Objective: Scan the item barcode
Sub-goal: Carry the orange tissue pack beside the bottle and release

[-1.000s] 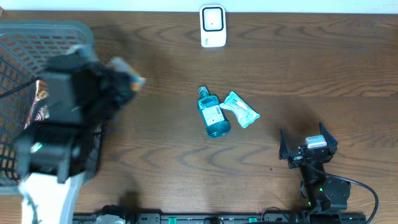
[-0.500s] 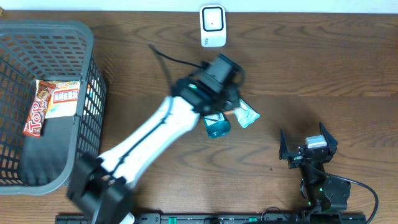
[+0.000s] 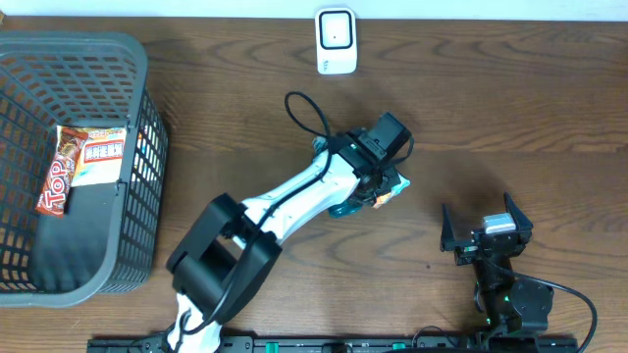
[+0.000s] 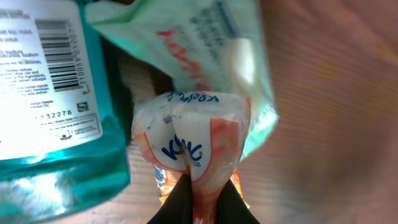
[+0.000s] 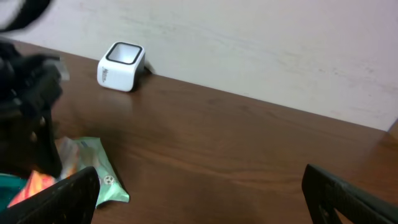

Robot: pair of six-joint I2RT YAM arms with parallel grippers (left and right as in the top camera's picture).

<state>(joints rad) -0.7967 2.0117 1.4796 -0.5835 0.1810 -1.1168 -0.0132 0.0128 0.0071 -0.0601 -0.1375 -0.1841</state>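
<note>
Since half a second ago, the left arm has swung further right across the table (image 3: 549, 108), from above the blue bottle (image 3: 343, 208) to above the green pack (image 3: 398, 181). From overhead, the left gripper (image 3: 371, 186) hangs over the middle of the table, between the bottle and the green pack. An orange-and-white packet (image 3: 381, 198) shows at its tip. The white barcode scanner (image 3: 336, 41) stands at the far edge, well apart from the packet. At the far left, a grey basket (image 3: 147, 78) holds a red "Top" bar (image 3: 56, 183) and a paler wrapper beside it. The right gripper (image 3: 486, 233) sits at the near right with its jaws spread wide and nothing between them.

Through the left wrist camera, the two dark fingers (image 4: 176, 200) are pinched together on the bottom seam of the packet, which stands up between them with blue lettering facing the lens. The bottle lies just to the left with a barcode label visible. The green pack lies behind the packet and to its right. Whether the packet touches either one cannot be told.

Through the right wrist camera, the black fingers (image 5: 57, 200) frame bare tabletop. The green pack lies at the near left, with the packet's orange edge beside it under the blurred dark arm. The scanner stands far off by the wall.
</note>
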